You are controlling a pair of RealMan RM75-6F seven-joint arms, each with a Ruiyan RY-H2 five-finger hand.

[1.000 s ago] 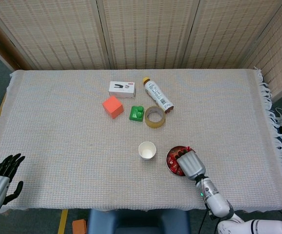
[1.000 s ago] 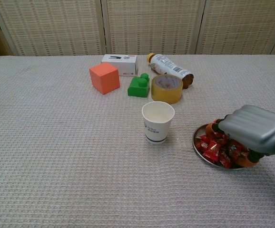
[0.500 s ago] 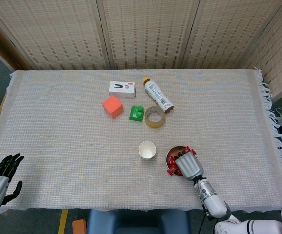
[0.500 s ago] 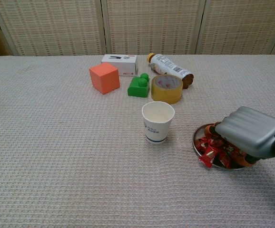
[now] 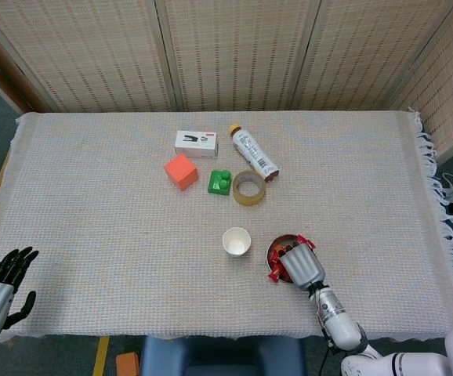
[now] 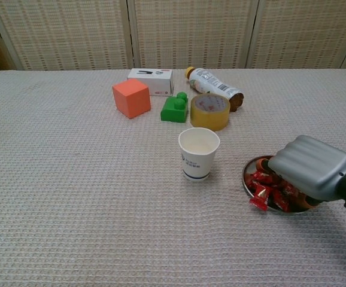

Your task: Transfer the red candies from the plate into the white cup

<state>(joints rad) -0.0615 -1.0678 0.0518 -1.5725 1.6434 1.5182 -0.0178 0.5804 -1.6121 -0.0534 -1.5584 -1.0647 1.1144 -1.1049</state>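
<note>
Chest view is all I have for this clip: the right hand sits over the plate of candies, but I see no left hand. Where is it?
Observer: The head view shows the left hand over the near left corner of the table, fingers spread, holding nothing.
Operator: Anything in the white cup?
Observer: From above, the white cup shows only a white inside, no red.
Operator: Is the right hand holding a candy?
Observer: From above, the right hand covers the near right part of the plate. Red candies show only along its far and left rim, so I cannot tell.
</note>
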